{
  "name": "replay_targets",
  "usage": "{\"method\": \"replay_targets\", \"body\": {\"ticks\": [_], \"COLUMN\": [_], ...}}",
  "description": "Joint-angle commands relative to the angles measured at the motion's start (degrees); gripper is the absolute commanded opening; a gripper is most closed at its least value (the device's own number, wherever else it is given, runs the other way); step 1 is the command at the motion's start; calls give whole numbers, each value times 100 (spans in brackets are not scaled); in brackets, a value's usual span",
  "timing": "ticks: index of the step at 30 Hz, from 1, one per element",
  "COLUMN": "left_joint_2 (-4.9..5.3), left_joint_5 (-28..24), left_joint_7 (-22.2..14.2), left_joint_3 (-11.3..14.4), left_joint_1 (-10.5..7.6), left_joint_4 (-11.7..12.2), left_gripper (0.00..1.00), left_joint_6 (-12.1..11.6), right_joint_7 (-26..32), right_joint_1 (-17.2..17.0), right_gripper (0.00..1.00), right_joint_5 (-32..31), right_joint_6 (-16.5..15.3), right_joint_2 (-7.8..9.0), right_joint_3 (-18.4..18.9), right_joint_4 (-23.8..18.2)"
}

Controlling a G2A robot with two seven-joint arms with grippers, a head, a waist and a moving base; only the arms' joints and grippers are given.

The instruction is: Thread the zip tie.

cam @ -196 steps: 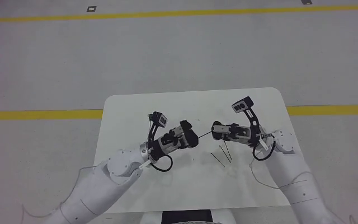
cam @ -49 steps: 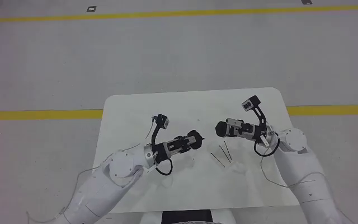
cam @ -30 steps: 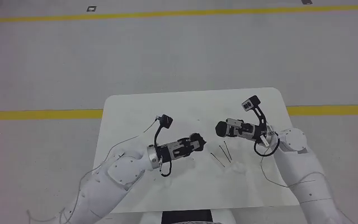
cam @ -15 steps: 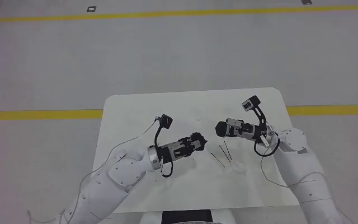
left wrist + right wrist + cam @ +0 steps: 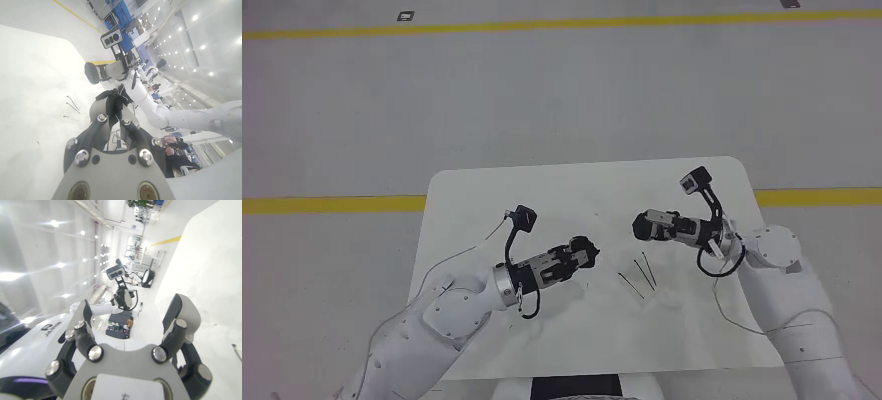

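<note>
Several thin black zip ties [image 5: 639,274] lie loose on the white table [image 5: 542,200], between the two arms and nearer its front edge. My left gripper [image 5: 584,246] hovers just left of them, its black-wrapped fingers [image 5: 110,98] pressed shut with nothing visible between them. In the left wrist view the zip ties [image 5: 72,105] lie on the table beside it. My right gripper [image 5: 639,226] hangs above and behind the ties, open, its pads [image 5: 172,311] wide apart and empty. The two grippers face each other across a small gap.
A tiny dark scrap [image 5: 37,143] lies on the table close to the left gripper. One zip tie's end [image 5: 234,345] shows at the edge of the right wrist view. The table's back half [image 5: 582,185] is bare white surface.
6.5 s ago a zip tie stretched between the two grippers held close together; now they are apart. In the last half second the left gripper drew slightly left and the right slightly right.
</note>
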Motion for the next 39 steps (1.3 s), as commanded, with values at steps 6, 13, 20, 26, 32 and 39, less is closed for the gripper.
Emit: {"method": "replay_targets", "body": {"ticks": [6, 13, 20, 26, 32, 39], "left_joint_2": [0, 0, 12, 32, 52, 52], "left_joint_5": [0, 0, 840, 1335, 1428, 1428], "left_joint_7": [0, 0, 26, 70, 150, 150], "left_joint_3": [0, 0, 26, 184, 313, 313], "left_joint_1": [0, 0, -60, -120, -186, -186], "left_joint_4": [0, 0, -18, -20, -71, -71], "left_gripper": [0, 0, 0, 0, 0, 0], "left_joint_6": [0, 0, 133, 0, 0, 0], "right_joint_7": [469, 545, 545, 545, 545, 708], "right_joint_1": [-281, -305, -305, -305, -305, -155], "right_gripper": [100, 100, 100, 100, 100, 100], "right_joint_5": [-2238, -2834, -2834, -2834, -2834, -3473], "right_joint_6": [1004, 1023, 1023, 1023, 1023, 747], "right_joint_2": [200, 265, 265, 265, 265, 293], "right_joint_3": [86, -50, -50, -50, -50, -466], "right_joint_4": [-905, -998, -998, -998, -998, -1043]}}
